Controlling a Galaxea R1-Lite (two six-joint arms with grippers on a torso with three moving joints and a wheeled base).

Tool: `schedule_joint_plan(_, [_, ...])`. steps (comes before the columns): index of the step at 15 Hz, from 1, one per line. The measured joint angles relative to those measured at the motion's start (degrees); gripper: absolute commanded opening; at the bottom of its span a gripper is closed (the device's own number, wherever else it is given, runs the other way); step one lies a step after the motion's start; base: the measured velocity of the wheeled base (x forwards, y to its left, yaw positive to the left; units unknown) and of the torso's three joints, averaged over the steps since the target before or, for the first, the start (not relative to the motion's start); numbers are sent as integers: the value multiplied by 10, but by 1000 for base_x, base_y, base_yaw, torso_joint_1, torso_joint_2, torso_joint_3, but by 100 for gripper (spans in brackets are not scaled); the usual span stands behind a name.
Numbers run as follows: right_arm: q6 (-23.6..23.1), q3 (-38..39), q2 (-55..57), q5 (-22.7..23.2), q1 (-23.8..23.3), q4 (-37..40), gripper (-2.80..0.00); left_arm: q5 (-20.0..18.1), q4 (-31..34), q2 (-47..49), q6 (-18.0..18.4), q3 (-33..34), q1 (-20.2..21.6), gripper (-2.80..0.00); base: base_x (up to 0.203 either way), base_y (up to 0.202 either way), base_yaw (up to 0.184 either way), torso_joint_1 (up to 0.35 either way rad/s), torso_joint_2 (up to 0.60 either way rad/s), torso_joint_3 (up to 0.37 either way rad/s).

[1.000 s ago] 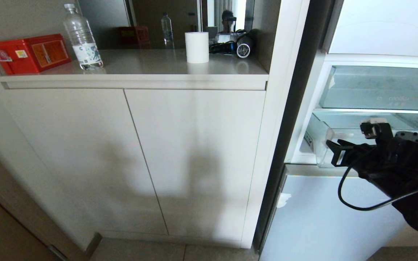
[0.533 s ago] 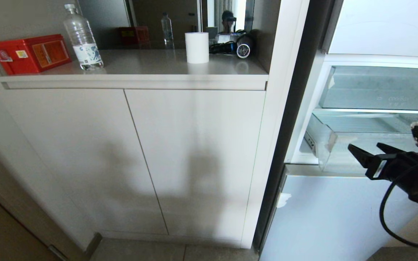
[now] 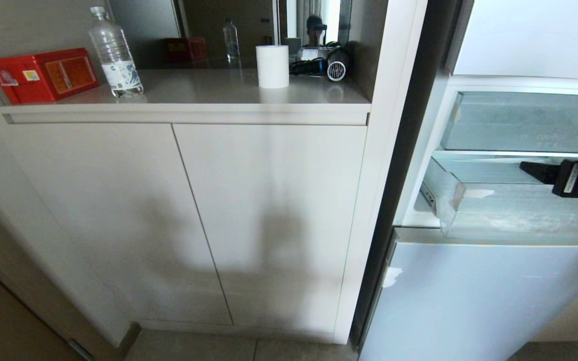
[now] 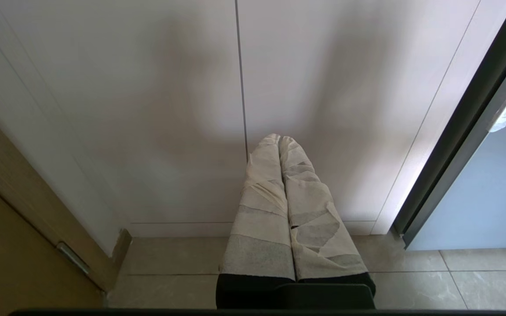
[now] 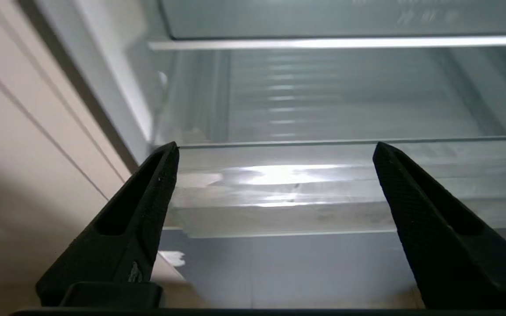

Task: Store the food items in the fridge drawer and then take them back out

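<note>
Cabinet [image 3: 183,215] fills the head view from 9 to 6 o'clock. Its counter [image 3: 203,90] carries a red box [image 3: 43,74], a water bottle [image 3: 115,52], a white roll [image 3: 272,65] and a hair dryer [image 3: 336,64].

Fridge [image 3: 469,296] stands open at 3 o'clock. A clear bin with faint lettering [image 3: 530,123] sits above the fridge drawer [image 3: 499,213], which is pulled out, with a white tape scrap on its front lip. No food items visible in any view; drawer floor, where seen, is bare.

Right gripper [image 5: 275,149] is level with the drawer's front lip [image 5: 288,175], at 3 o'clock in the head view. Jaws wide apart, holding nothing, not touching the plastic.

Left gripper [image 4: 279,145] parked low before the cabinet doors; taped jaws pressed together, empty.

Judgement: the drawer is stiff, light, smooth plastic, likely slippery; best taken at mid front lip, squarely, so it slides without racking.
</note>
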Motion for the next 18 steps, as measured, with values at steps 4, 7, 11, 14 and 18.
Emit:
schedule_joint_plan(4, [-9, -107, 119, 6, -29, 32, 0, 0, 0, 0, 0, 0, 0, -280, 0, 0, 0, 0, 0, 0])
schedule_joint_plan(7, [-29, -182, 202, 8, -44, 42, 0, 0, 0, 0, 0, 0, 0, -280, 0, 0, 0, 0, 0, 0])
schedule_joint_plan(11, [-49, -250, 243, 7, -53, 155, 0, 0, 0, 0, 0, 0, 0, -280, 0, 0, 0, 0, 0, 0])
schedule_joint_plan(14, [-52, -282, 224, 6, -62, 279, 0, 0, 0, 0, 0, 0, 0, -280, 0, 0, 0, 0, 0, 0])
schedule_joint_plan(18, [-52, -291, 175, 6, -81, 410, 0, 0, 0, 0, 0, 0, 0, -280, 0, 0, 0, 0, 0, 0])
